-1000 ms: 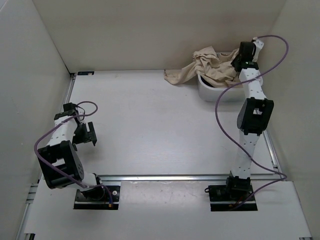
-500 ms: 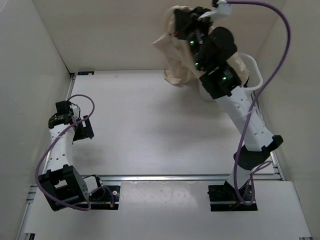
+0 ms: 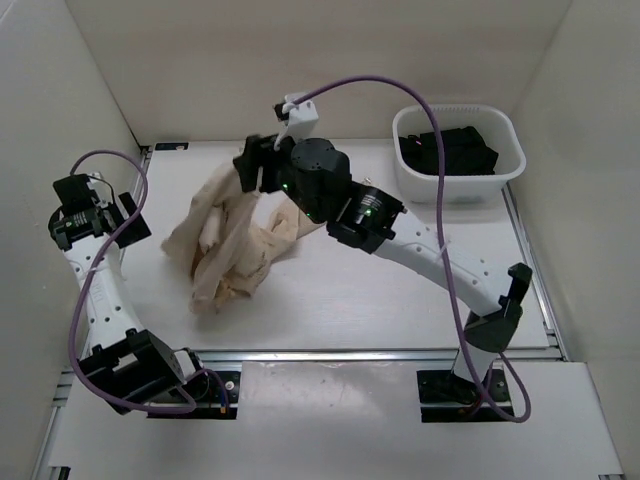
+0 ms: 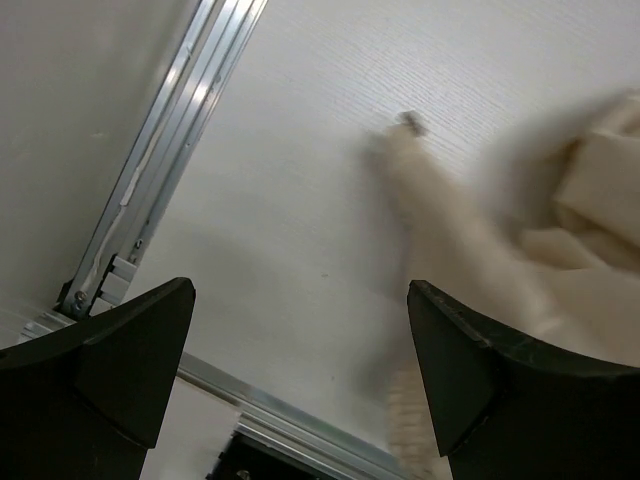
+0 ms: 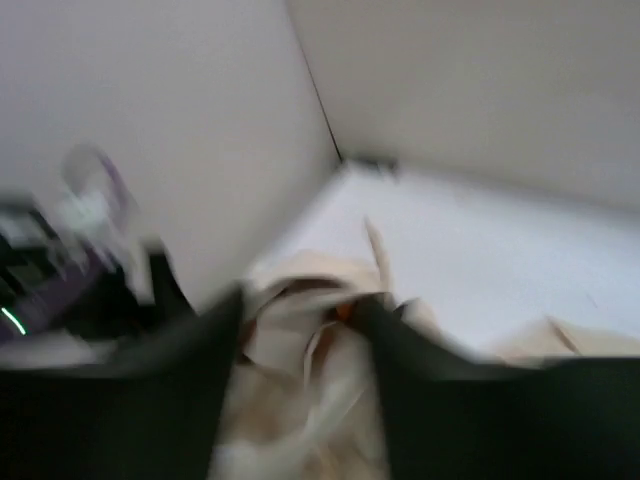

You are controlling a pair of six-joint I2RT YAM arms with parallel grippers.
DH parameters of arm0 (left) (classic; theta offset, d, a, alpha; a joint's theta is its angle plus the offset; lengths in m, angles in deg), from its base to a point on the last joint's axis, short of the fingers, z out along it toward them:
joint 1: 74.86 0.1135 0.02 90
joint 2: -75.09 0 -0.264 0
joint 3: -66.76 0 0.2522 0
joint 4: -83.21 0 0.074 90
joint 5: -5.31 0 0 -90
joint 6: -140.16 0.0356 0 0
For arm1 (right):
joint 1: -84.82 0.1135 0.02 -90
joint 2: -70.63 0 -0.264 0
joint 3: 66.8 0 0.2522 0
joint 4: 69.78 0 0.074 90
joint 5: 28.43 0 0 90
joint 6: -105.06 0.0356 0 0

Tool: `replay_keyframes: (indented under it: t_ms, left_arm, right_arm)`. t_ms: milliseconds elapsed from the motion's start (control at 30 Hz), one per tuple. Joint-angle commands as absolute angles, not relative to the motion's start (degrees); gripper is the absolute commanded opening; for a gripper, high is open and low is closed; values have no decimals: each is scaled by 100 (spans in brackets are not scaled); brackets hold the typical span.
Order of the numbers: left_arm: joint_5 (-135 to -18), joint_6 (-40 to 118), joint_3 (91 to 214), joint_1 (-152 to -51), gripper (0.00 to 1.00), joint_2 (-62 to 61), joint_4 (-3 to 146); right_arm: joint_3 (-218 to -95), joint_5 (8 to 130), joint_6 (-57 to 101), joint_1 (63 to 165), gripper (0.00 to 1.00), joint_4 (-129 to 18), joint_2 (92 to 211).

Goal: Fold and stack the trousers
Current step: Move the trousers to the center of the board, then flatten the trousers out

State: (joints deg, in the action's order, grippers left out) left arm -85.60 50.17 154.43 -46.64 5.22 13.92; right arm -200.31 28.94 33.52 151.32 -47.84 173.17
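The light beige trousers [image 3: 235,240] lie in a crumpled heap on the left half of the table, their top reaching up towards my right gripper [image 3: 252,165]. In the blurred right wrist view that gripper [image 5: 300,310] has its jaws parted, with trousers cloth [image 5: 300,390] showing between and below the fingers; I cannot tell whether the fingers touch it. My left gripper [image 3: 108,215] hovers open and empty at the far left, just left of the heap. In the left wrist view the gripper [image 4: 300,295] is wide open and the trousers [image 4: 560,230] lie blurred at the right.
A white bin [image 3: 458,188] holding dark items [image 3: 450,150] stands at the back right. White walls close in the table on the left, back and right. An aluminium rail [image 3: 380,353] runs along the near edge and another [image 4: 170,150] along the left edge.
My right arm swung from the bin at the back right over to the left, carrying the trousers out onto the table, and its jaws have parted. The left arm moved further left and back.
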Motion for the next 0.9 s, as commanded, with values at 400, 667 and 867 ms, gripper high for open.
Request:
replay_keyframes:
  t_ms: [400,667,867]
  left_arm:
    - [-8082,5016,14012,-4692,100,-49,1294]
    - [-7688,5016,13519,-5824,100,-375,1776]
    - [-8662,5016,12833,-6942,61,-831,2436]
  right_arm:
    - [-13927,5312,4732,14195,99,-3924,15306]
    - [-14805,5867,4896,13510,99,-4784,16976]
    - [-15517,6420,5241,12973,99,-4917,17750]
